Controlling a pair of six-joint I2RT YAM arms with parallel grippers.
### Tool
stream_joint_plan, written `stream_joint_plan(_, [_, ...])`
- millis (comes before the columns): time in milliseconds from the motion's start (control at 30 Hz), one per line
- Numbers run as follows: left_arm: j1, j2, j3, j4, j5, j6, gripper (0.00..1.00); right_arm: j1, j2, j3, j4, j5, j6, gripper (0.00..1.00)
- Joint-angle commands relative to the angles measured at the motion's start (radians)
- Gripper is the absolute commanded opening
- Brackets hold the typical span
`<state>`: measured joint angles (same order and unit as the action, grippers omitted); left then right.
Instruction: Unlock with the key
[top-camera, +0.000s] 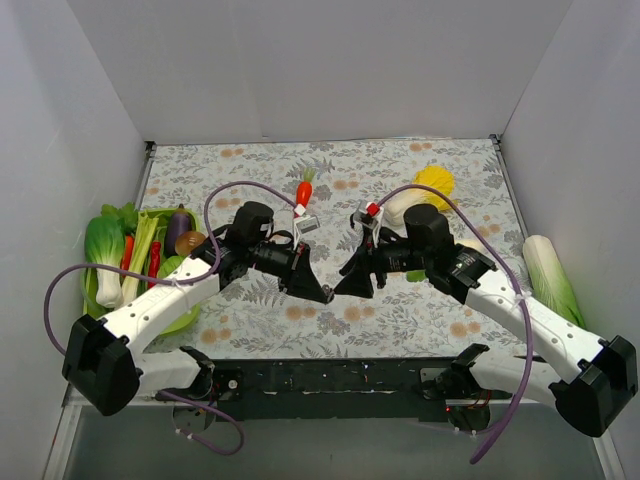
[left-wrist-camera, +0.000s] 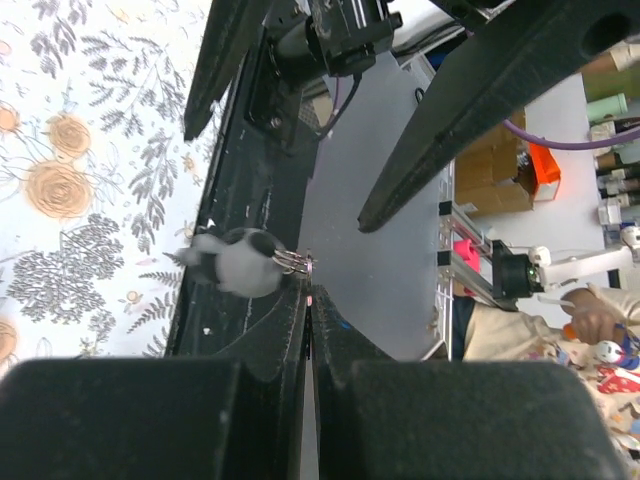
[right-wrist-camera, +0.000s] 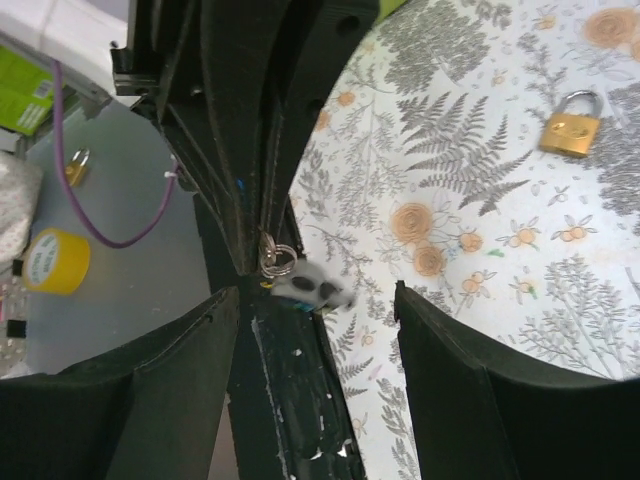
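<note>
There is one key (right-wrist-camera: 315, 288), and it hangs blurred from its ring (left-wrist-camera: 295, 262). The left gripper (left-wrist-camera: 310, 300) is clamped tight on that ring, above the middle of the tabletop (top-camera: 420, 320). The right gripper (right-wrist-camera: 316, 292) faces it tip to tip with its fingers (right-wrist-camera: 170, 390) spread wide and nothing in them. The key dangles in the gap ahead of them.

One brass padlock (right-wrist-camera: 570, 125) lies flat on the tabletop with its shackle closed, well apart from the key. What looks like a second, smaller padlock (right-wrist-camera: 77, 168) sits off the tabletop near one yellow tape roll (right-wrist-camera: 55, 260).

One green basket (top-camera: 180, 318) at the left edge holds one bok choy (top-camera: 103, 252), one pale stalk (top-camera: 140, 250), two red chillies (top-camera: 153, 258), one eggplant (top-camera: 177, 228) and one brown onion (top-camera: 189, 242).

Loose toward the far edge are one carrot (top-camera: 304, 190) and one yellow and white cabbage (top-camera: 398, 205). One cabbage (top-camera: 550, 275) lies at the right edge.
</note>
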<state>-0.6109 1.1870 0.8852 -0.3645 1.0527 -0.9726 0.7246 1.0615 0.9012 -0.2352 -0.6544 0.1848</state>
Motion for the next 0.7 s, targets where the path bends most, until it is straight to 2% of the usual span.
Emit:
stream_joint_plan(0, [-0.042, 0.035, 0.067, -0.112, 0.003, 0.066, 0.0, -0.002, -0.031, -0.057, 0.194, -0.119, 0.068, 0.69])
stream_joint_plan(233, [-0.084, 0.075, 0.11, -0.157, 0.0, 0.097, 0.0, 0.001, -0.04, -0.137, 0.368, -0.203, 0.165, 0.6])
stream_joint_plan(433, [-0.09, 0.091, 0.133, -0.177, -0.005, 0.117, 0.0, 0.006, -0.034, -0.179, 0.407, -0.225, 0.205, 0.49])
stream_joint_plan(667, [-0.092, 0.102, 0.153, -0.205, -0.016, 0.138, 0.0, 0.009, -0.023, -0.205, 0.458, -0.255, 0.24, 0.43])
